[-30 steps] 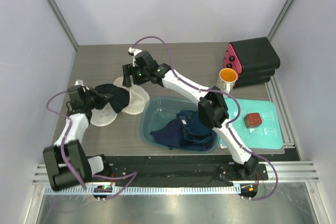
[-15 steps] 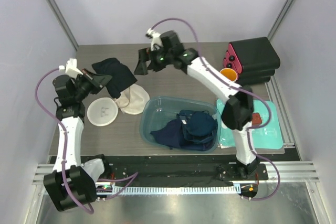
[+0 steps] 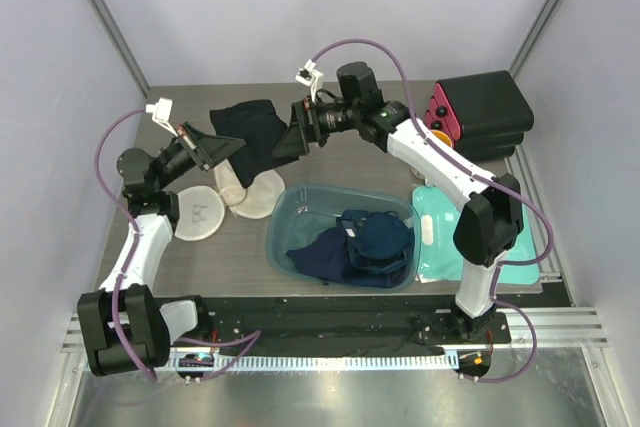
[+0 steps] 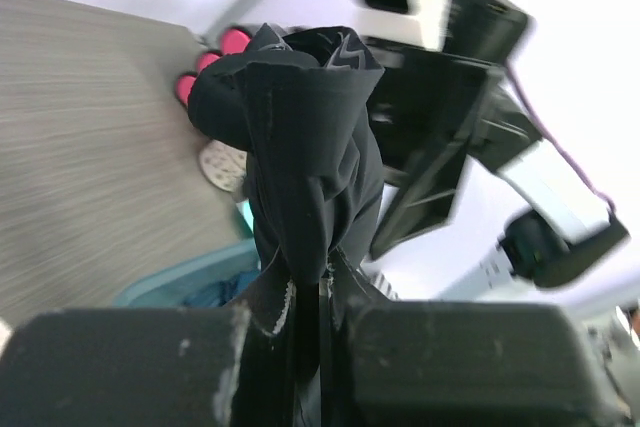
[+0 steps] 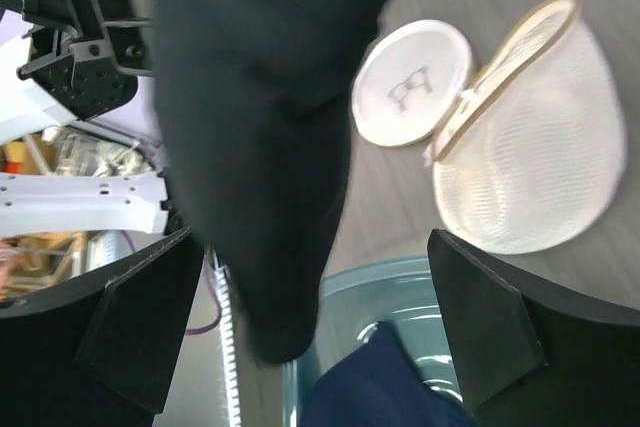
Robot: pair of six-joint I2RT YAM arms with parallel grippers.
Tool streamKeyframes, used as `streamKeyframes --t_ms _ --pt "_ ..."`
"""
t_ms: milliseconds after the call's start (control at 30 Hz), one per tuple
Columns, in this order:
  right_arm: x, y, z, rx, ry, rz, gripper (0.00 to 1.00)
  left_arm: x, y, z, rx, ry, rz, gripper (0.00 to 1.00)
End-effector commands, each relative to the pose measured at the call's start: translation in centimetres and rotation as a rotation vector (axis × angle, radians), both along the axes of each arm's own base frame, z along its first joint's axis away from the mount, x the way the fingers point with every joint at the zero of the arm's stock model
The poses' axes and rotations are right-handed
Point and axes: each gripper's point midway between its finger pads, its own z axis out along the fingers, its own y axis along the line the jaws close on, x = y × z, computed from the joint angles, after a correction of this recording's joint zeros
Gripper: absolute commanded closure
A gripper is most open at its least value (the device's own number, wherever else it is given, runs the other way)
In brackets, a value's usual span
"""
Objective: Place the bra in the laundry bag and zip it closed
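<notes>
bra (image 3: 252, 130) now higher in uplifted left gripper (image 3: 232, 145) (right gripper (image 3: 284, 141) agape)

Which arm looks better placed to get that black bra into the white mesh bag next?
The left. Its gripper is shut on the bra, lifted close to the open laundry bag. The right gripper stands open beside the bra, holding nothing.

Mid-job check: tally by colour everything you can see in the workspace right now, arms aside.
Black: 2 (bra, box)
Teal: 2 (tub, flat pouch)
Cream-white: 1 (laundry bag)
Navy: 1 (clothes heap)
Orange: 1 (cup, mostly hidden behind the right arm)
Total: 7
</notes>
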Motion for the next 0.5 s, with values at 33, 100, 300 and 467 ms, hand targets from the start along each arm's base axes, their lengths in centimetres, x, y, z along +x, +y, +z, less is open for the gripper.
streamKeyframes --t_ms 33,100,300,467 --pt "-2.5 0.0 4.2 0.155 -0.03 0.1 0.0 -3.2 -2.3 3.5 0.047 -0.19 -0.133 1.0" --pt "-2.9 0.1 5.1 0.22 -0.013 0.105 0.0 -3.5 -2.8 3.6 0.048 -0.195 -0.152 1.0" --pt "-4.5 1.2 6.1 0.271 -0.023 0.131 0.0 -3.7 -4.0 3.2 0.04 -0.179 -0.193 1.0" --pt "-5.0 2.3 6.5 0.297 -0.002 0.13 0.07 -3.9 -4.4 3.1 0.04 -0.176 -0.21 0.99"
